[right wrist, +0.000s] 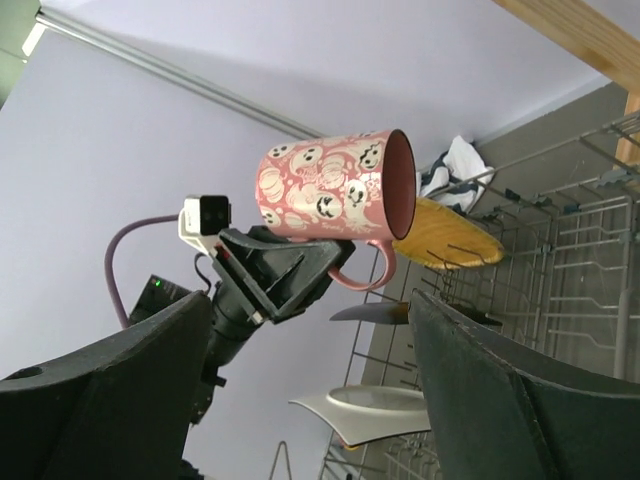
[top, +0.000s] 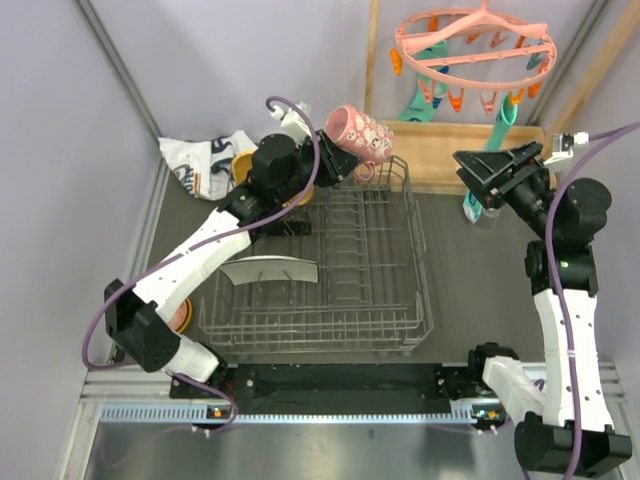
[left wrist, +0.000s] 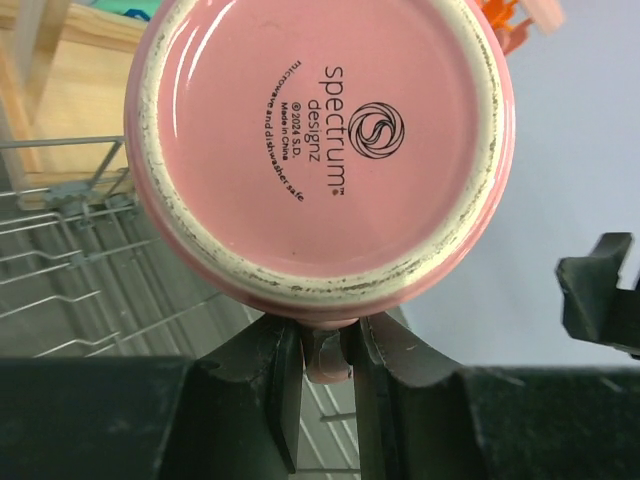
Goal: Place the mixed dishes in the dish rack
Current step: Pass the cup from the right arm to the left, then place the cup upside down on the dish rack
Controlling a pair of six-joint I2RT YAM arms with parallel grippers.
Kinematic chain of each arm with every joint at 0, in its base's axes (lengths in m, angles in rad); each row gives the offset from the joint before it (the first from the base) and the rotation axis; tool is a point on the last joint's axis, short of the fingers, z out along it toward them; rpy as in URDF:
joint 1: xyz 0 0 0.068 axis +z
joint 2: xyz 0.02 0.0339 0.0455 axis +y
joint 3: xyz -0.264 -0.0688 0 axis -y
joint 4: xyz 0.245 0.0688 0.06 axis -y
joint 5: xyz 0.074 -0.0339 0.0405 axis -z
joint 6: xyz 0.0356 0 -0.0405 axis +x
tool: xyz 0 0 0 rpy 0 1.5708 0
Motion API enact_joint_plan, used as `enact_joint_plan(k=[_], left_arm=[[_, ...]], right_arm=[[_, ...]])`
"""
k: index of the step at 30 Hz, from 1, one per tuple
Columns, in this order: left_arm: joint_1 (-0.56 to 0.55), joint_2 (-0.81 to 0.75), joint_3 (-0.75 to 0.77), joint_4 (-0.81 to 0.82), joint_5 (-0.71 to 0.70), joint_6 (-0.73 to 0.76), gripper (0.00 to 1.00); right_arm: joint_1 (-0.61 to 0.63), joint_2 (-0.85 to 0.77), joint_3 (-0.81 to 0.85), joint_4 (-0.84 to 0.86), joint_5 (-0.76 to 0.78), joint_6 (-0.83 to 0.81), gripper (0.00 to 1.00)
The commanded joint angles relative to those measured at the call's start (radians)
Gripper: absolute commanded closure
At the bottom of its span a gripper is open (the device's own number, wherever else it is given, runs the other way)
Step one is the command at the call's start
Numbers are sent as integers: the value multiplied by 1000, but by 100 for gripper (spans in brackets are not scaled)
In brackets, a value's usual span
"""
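The pink cup (top: pixel 358 135) hangs tilted in the air over the far edge of the dish rack (top: pixel 421 285), near its far right corner. My left gripper (left wrist: pixel 325 365) is shut on its handle, and the cup's base (left wrist: pixel 320 150) fills the left wrist view. The right wrist view shows the cup (right wrist: pixel 335 185) from the side with its mouth facing right. My right gripper (top: pixel 468 182) is held up to the right of the rack, open and empty. A pale plate (top: pixel 270 270) stands in the rack's left side. A yellow plate (right wrist: pixel 450 240) leans at the far left corner. An orange bowl (top: pixel 183 315) lies outside the rack, under my left arm.
A pink round peg hanger (top: pixel 475 45) hangs at the back right above a light wooden tray (top: pixel 440 160). A white printed cloth (top: pixel 205 160) lies at the back left. A teal sock (top: pixel 475 205) hangs near my right gripper.
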Motion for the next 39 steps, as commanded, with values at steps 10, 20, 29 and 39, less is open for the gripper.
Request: enact_joint_plan(k=[10, 20, 29, 39], left_arm=[[-1, 93, 217, -128, -191, 243, 100], [1, 156, 214, -143, -220, 291, 100], [-1, 208, 223, -183, -306, 340, 100], [-1, 230, 240, -263, -374, 344, 100]], right_arm=[[-19, 12, -33, -13, -36, -61, 21], [-51, 25, -85, 15, -85, -61, 21], [-91, 41, -115, 39, -122, -63, 21], [-94, 59, -123, 42, -134, -69, 21]])
